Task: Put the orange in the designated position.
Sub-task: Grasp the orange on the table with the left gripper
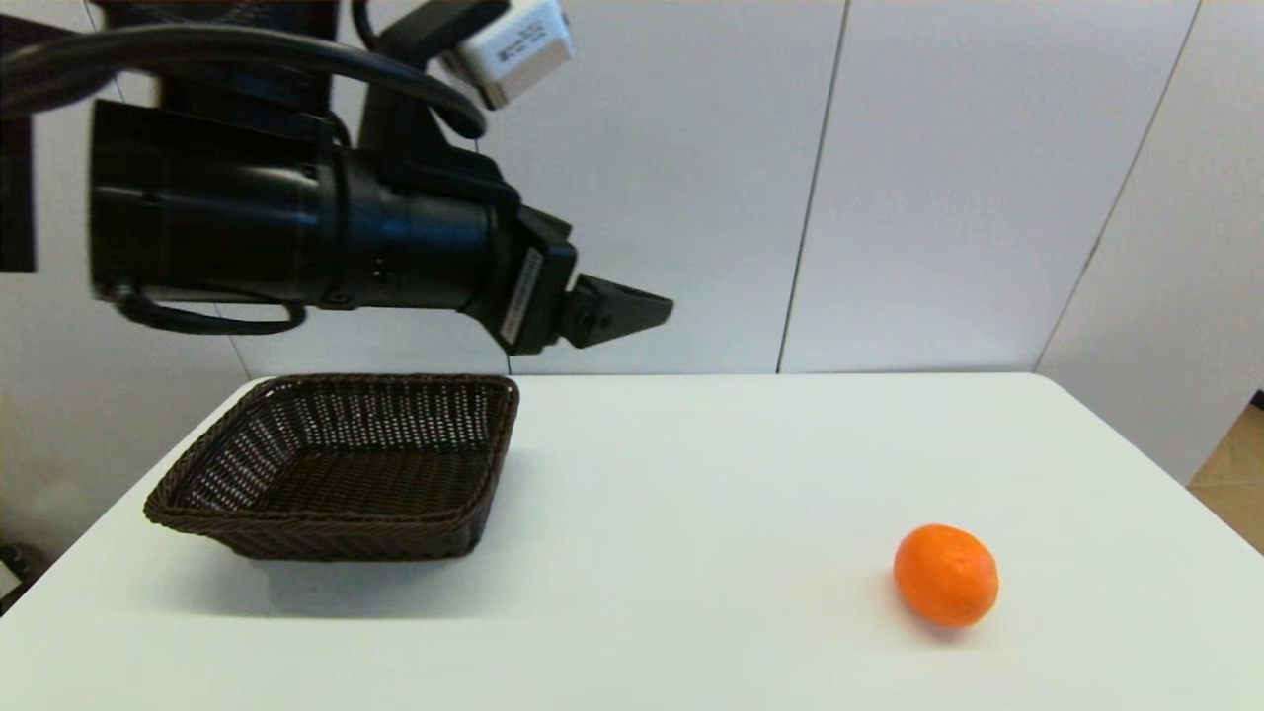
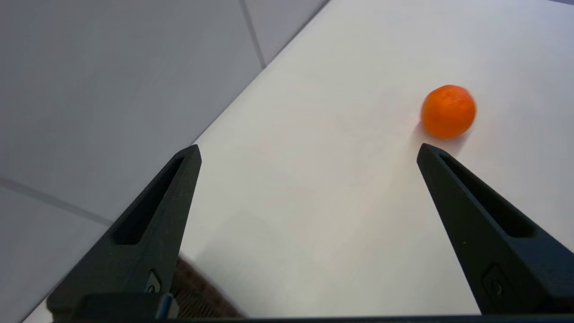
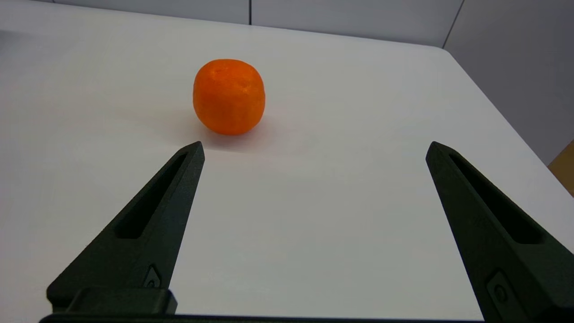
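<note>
On my screens the white table [image 1: 691, 474] takes up most of the scene, running back to a pale panelled wall [image 1: 938, 178].

Next in size is the left arm [image 1: 286, 237], a thick black cylinder stretched across the upper left of the head view, high above the table. Its left gripper [image 2: 307, 150] hangs in the air just past the basket's far right corner, pointing toward the robot's right. From its wrist camera I see the two black fingers [image 2: 157, 211] spread wide apart with nothing between them.

Below that arm sits the dark wicker basket [image 1: 341, 464] on the left part of the table, squarish with sloping woven sides. I can see straight down to its woven floor, and nothing lies in it.

The right gripper [image 3: 314, 148] does not appear in the head view. Its own camera shows the fingers parted wide, low over the table, holding nothing.

The orange [image 1: 946, 575] rests on the bare tabletop at the near right, well apart from the basket. In the right wrist view it lies just beyond one fingertip [image 3: 190, 157], untouched by either gripper.
</note>
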Action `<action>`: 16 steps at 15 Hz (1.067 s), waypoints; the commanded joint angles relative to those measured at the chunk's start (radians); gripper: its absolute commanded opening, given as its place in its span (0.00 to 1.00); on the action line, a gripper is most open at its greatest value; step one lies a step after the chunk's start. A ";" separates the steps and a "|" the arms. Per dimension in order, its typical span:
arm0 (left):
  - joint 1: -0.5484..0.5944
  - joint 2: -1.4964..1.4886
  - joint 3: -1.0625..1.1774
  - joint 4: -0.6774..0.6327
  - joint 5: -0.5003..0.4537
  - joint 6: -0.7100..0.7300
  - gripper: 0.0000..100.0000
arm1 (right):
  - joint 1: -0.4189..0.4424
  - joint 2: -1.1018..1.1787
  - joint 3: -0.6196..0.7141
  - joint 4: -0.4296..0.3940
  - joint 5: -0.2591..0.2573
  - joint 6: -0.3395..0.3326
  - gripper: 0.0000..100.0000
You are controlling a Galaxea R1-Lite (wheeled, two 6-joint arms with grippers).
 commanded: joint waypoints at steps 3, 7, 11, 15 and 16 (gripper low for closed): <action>-0.157 0.251 -0.146 -0.002 -0.003 0.002 1.00 | 0.000 0.000 0.000 0.000 0.001 -0.001 1.00; -0.216 0.370 -0.187 -0.002 -0.115 0.005 1.00 | 0.000 0.000 0.000 0.002 0.001 -0.001 1.00; -0.260 0.476 -0.238 -0.034 -0.138 0.005 1.00 | 0.000 0.000 0.000 0.000 0.001 -0.001 1.00; -0.288 0.534 -0.269 -0.051 -0.138 0.005 1.00 | 0.000 0.000 0.000 0.002 0.001 -0.001 1.00; -0.288 0.548 -0.272 -0.062 -0.139 0.005 1.00 | 0.000 0.000 0.000 0.000 0.001 -0.001 1.00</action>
